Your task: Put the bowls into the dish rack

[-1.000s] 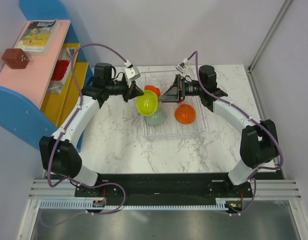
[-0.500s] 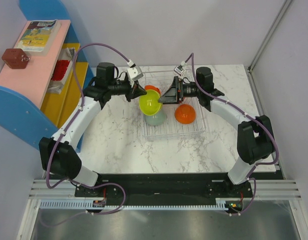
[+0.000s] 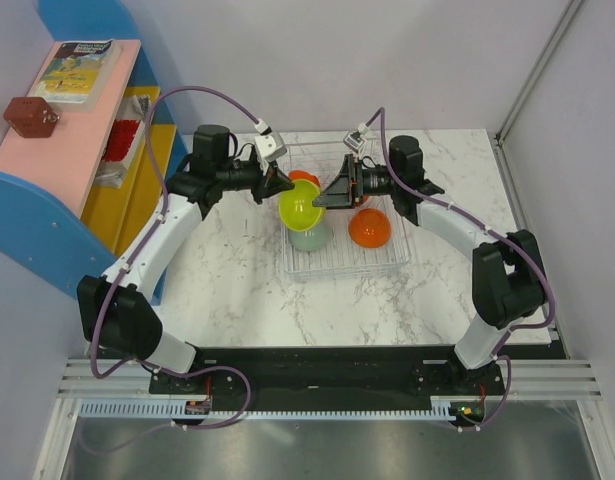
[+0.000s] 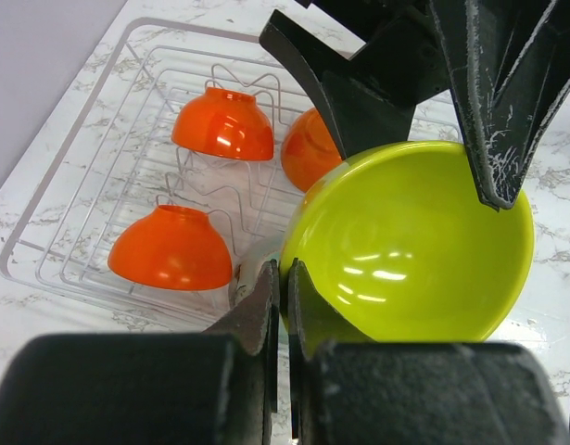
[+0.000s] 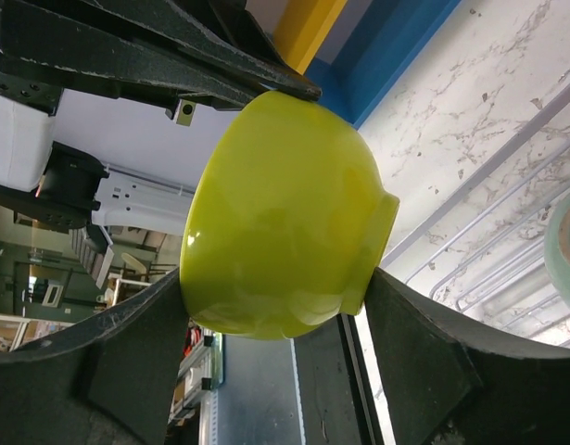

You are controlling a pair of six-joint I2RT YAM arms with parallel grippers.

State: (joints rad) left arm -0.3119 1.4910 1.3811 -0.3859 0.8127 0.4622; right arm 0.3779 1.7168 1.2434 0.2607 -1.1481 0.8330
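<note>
My left gripper is shut on the rim of the lime-yellow bowl and holds it tilted above the back left of the clear dish rack. In the left wrist view its jaws pinch the rim of that bowl. My right gripper is open, and its fingers straddle the bowl from mouth to foot, close against it. In the rack lie three red-orange bowls upside down and a pale grey-green bowl.
A blue-pink-yellow shelf unit stands at the left, with a book and a brown object on top. The marble table reaches a grey wall at the back and a post at the right.
The right gripper has moved left and now has its fingers around the lime-yellow bowl. The left gripper has moved the bowl slightly to the right.
</note>
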